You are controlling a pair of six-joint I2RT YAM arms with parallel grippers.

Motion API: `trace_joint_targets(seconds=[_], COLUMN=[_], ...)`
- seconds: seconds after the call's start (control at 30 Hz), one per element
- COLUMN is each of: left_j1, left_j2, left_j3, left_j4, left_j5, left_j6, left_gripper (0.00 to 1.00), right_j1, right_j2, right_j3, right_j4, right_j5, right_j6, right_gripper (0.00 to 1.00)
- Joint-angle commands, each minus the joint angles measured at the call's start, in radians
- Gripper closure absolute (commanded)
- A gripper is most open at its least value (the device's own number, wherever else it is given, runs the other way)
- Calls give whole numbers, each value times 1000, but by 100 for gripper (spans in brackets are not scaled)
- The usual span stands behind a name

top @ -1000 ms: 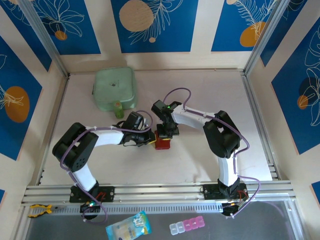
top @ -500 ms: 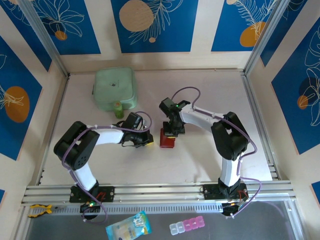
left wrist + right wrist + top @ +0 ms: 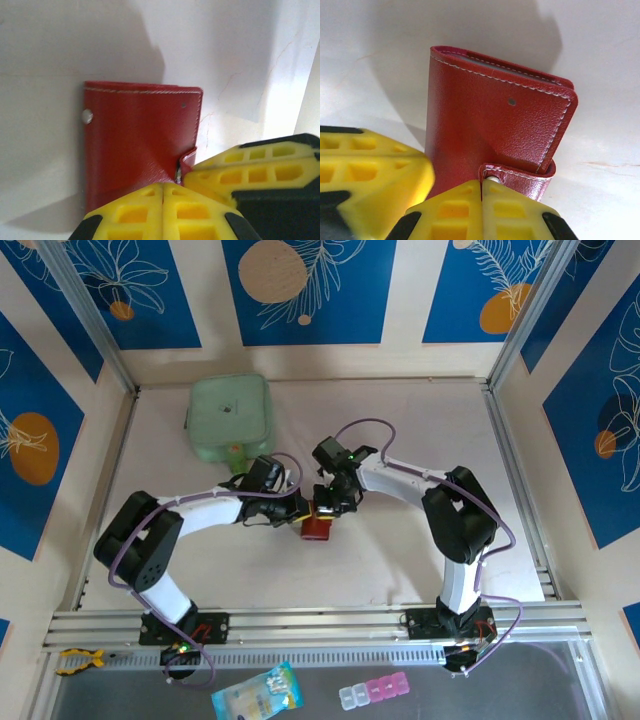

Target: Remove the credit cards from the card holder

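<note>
The card holder (image 3: 317,528), a dark red wallet with white stitching, sits mid-table between both arms, closed. In the right wrist view the card holder (image 3: 490,120) has its snap tab (image 3: 520,175) curled back, and my right gripper (image 3: 481,192) is shut with the tab's edge pinched in its seam. My left gripper (image 3: 162,190) is shut, its tips pressed against the card holder (image 3: 135,130), where the cover creases. The right fingers (image 3: 250,172) show beside it. From above, the left gripper (image 3: 300,512) and right gripper (image 3: 325,508) meet over the wallet. The credit cards are hidden.
A mint-green square pouch (image 3: 231,418) lies at the back left, close behind the left arm. An aluminium rail (image 3: 320,622) runs along the near edge. Below it lie a blue packet (image 3: 255,692) and a pill box (image 3: 373,692).
The right gripper has carried the wallet a little left and nearer. The left gripper, shut throughout, has risen a little and now touches the wallet.
</note>
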Motion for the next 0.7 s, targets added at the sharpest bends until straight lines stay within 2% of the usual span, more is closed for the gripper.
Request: trace_joint_targets(seconds=[0.0,0.2,0.37,0.47,0.67], left_j1=[-9,-8,-3,11,14], left_j2=[24,83,112,146,106], left_j3=[-10,-48,-86,-117,-129], left_j4=[29,88,57,87,67], left_j5=[33,38,-19,-5,-7], left_j6=[-22,-50,-16,-19,-18], left_gripper=[100,100,100,100,100], right_j1=[9,13,13,12,-10], right_j2=[12,10,2,-10,-58], right_j3=[4,-12,-15,-17,-53], right_j4=[23,39,-2,-22,-50], right_j5=[-65,-70,-13,17,58], right_j6=[9,16,8,2,-2], right_gripper=[100,100,100,100,100])
